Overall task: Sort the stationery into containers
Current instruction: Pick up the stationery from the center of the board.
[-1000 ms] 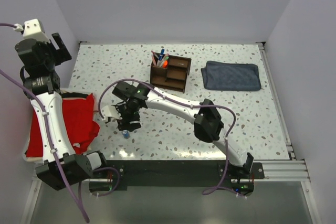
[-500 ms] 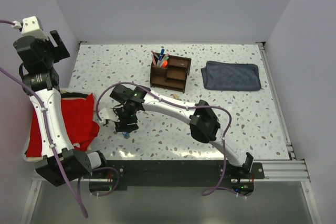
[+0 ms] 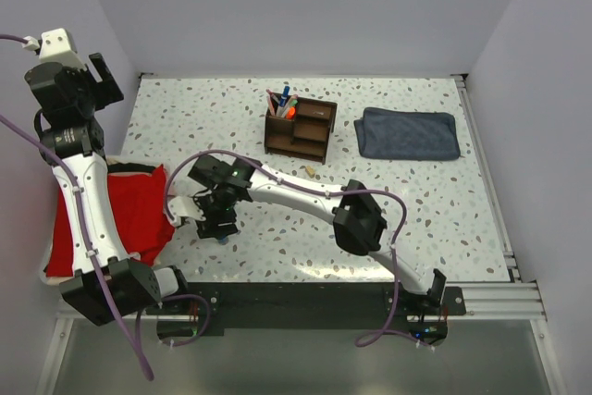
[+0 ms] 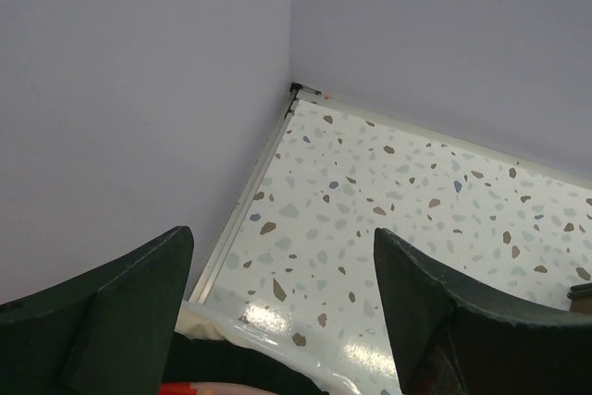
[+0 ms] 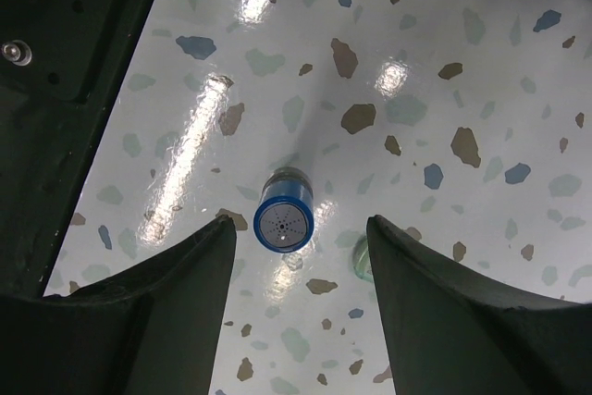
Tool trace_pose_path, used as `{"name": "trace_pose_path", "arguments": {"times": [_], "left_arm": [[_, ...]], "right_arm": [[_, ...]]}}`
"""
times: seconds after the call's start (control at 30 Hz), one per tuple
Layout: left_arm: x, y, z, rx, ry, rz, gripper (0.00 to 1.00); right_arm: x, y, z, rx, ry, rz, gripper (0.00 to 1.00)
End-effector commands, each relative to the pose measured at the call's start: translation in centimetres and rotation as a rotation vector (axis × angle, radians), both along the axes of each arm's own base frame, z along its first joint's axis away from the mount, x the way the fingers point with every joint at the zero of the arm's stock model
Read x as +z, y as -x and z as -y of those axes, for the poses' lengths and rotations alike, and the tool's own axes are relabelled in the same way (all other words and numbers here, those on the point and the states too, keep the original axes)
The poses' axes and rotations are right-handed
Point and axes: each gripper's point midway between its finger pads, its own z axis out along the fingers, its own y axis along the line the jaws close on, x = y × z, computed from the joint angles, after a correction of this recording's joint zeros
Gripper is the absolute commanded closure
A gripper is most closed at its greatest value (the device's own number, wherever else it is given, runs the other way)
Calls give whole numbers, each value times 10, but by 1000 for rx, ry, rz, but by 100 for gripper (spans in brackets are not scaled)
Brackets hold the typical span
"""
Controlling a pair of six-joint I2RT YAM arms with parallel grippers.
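A blue cylinder (image 5: 283,219) stands upright on the speckled table, seen end-on in the right wrist view. My right gripper (image 5: 301,228) hangs open above it, one finger on each side, with a gap to both. A pale green round bit (image 5: 358,259) peeks out beside the right finger. From the top camera the right gripper (image 3: 218,223) partly hides the cylinder. The dark wooden organizer (image 3: 311,136) sits at the back centre, with several pens (image 3: 282,102) upright in its left rear compartment. My left gripper (image 4: 282,238) is open and empty, raised high at the far left.
A red cloth (image 3: 129,215) lies at the table's left edge, just left of the right gripper. A folded blue-grey cloth (image 3: 408,133) lies at the back right. A small tan bit (image 3: 312,171) rests in front of the organizer. Walls close off the left and back.
My right gripper has slid left towards the red cloth over the blue cylinder, and its jaws have narrowed a little. The left arm shifted slightly early on, then stayed put.
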Motion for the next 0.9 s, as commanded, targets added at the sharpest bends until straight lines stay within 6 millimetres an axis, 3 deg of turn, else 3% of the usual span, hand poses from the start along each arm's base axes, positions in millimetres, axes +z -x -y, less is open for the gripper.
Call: {"name": "trace_pose_path", "arguments": {"times": [0.0, 0.33, 0.87], "left_arm": [[32, -3, -4, -4, -44, 89, 16], [30, -5, -5, -7, -44, 82, 16], [20, -7, -4, -15, -32, 59, 16]], "right_arm": [[3, 6, -6, 10, -26, -8, 39], [-13, 7, 4, 23, 22, 6, 43], [-18, 9, -1, 23, 7, 1, 50]]}}
